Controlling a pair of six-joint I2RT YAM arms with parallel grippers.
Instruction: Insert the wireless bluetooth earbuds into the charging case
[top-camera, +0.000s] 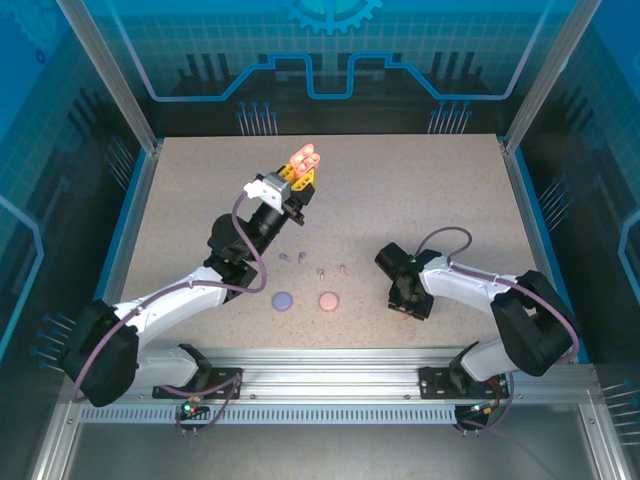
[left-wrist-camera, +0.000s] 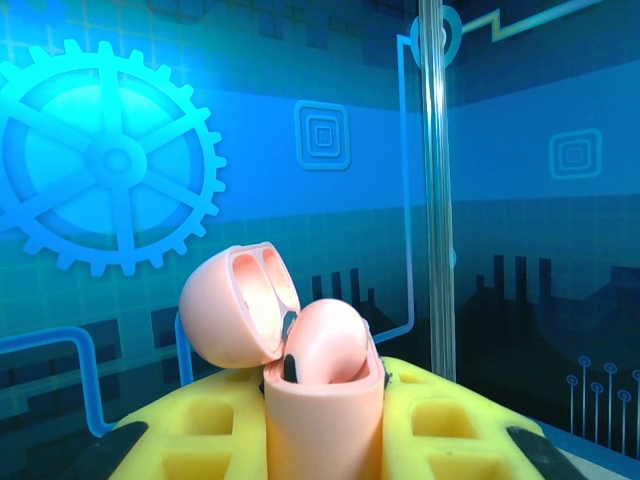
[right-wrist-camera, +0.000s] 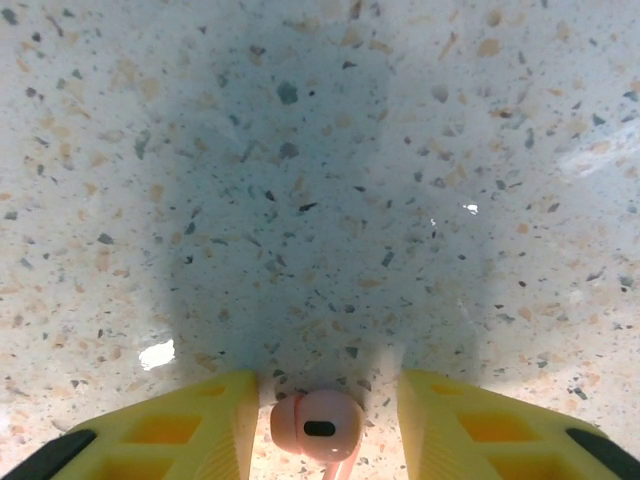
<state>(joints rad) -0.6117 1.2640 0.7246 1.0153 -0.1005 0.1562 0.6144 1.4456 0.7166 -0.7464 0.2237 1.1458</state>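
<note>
We see the left gripper (top-camera: 302, 178) clamped on the open coral case (left-wrist-camera: 322, 395), raised above the table (top-camera: 420, 190). The right gripper (right-wrist-camera: 328, 400) stands narrowly parted, astride a coral earbud (right-wrist-camera: 318, 427) lying on the table.

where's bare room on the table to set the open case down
Widest bare patch: the table's far right, beyond the right arm; also the far left corner. Crowded: centre front, where buds and two closed cases lie.
</note>
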